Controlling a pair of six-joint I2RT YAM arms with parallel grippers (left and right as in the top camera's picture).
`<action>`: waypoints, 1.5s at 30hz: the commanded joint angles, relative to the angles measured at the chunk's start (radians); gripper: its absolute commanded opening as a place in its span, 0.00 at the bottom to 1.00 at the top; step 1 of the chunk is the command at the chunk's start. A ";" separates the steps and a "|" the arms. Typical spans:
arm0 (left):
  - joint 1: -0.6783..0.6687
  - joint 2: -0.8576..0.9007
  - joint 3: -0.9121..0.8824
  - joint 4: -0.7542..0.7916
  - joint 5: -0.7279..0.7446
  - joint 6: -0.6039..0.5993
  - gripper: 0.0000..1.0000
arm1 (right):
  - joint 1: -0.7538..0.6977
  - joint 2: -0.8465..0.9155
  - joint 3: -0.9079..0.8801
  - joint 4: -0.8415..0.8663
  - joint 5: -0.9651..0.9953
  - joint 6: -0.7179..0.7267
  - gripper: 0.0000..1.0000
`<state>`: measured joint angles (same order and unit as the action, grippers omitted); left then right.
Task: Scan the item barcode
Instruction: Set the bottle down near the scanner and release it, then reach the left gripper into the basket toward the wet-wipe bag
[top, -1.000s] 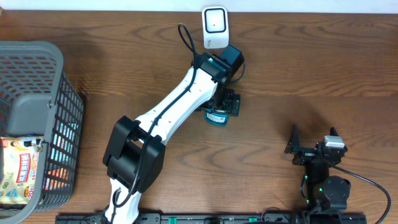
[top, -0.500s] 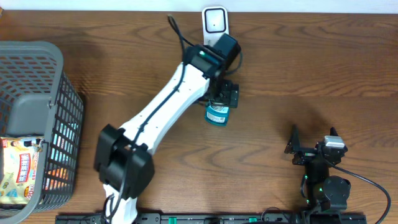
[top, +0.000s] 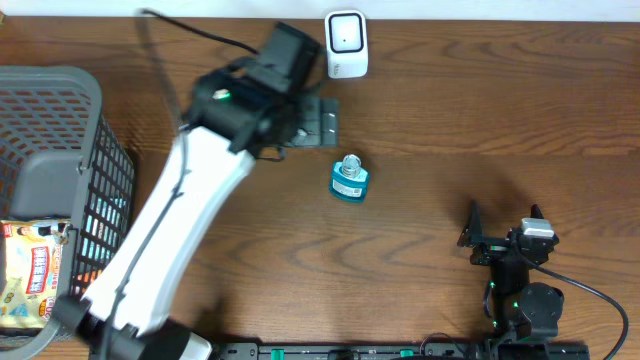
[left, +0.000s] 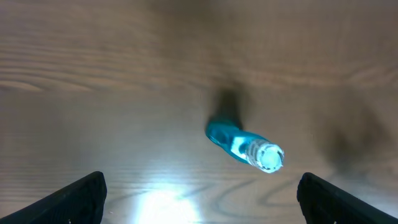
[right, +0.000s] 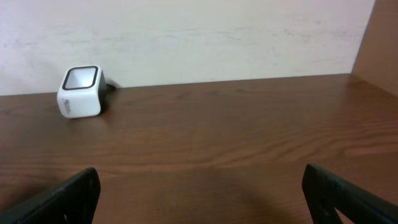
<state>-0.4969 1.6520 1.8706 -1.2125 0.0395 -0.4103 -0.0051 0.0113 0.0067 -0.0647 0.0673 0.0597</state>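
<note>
In the overhead view the blue bottle (top: 350, 180) stands on the wooden table (top: 450, 120), below the white scanner (top: 346, 42) at the far edge and well apart from it. The left gripper (top: 318, 122) hovers up and to the left of the bottle, clear of it, holding nothing. A grey basket (top: 60, 130) with a snack packet (top: 35, 280) sits at the left edge, and the right gripper (top: 502, 238) rests near the front right. In the left wrist view the left gripper (left: 202, 180) has its fingers spread wide. The bottle (left: 244, 145) is beyond the tips, nearer the right-hand one and touching neither. In the right wrist view the right gripper (right: 199, 183) is likewise spread and empty. The scanner (right: 80, 91) is far off against the wall, and the bottle is out of sight.
</note>
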 joint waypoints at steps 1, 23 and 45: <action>0.061 -0.105 0.028 -0.006 -0.060 0.010 0.98 | 0.007 -0.005 -0.002 -0.004 0.002 -0.008 0.99; 0.620 -0.433 0.028 0.148 -0.060 -0.064 0.98 | 0.007 -0.005 -0.002 -0.004 0.002 -0.008 0.99; 1.250 -0.022 -0.016 -0.173 -0.060 -0.413 0.98 | 0.007 -0.005 -0.002 -0.004 0.002 -0.008 0.99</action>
<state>0.7303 1.5486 1.8702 -1.3655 -0.0071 -0.8085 -0.0051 0.0109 0.0067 -0.0647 0.0673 0.0597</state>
